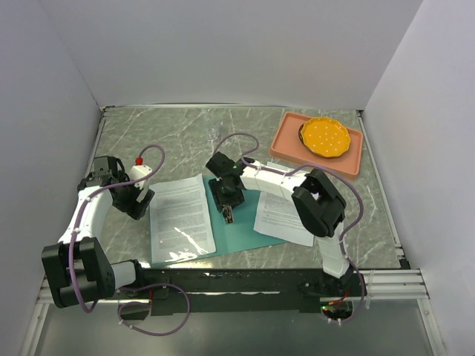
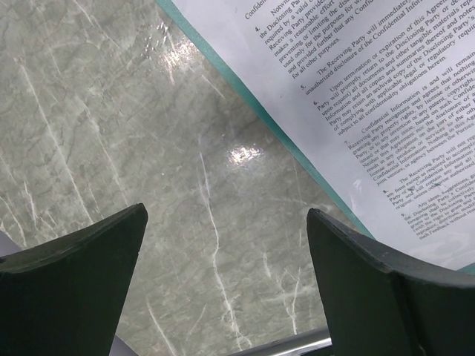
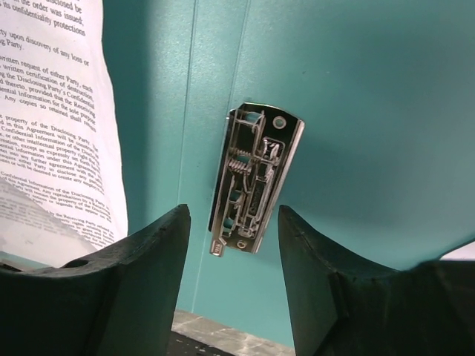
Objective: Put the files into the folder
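Top view looks down — both close wrist views share the folder [image 3: 386, 89].

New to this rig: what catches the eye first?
An open teal folder lies mid-table, one printed sheet on its left half, a second sheet by its right edge. The right gripper hovers open over the metal clip. A salmon tray with an orange dish sits far right.

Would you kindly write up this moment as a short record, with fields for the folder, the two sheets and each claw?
folder: teal, lying open on the table, metal clip at its spine
left sheet: flat on the folder's left half
right sheet: at the folder's right edge, seemingly overlapping it
left claw: open, over bare table beside the left sheet
right claw: open, above the metal clip
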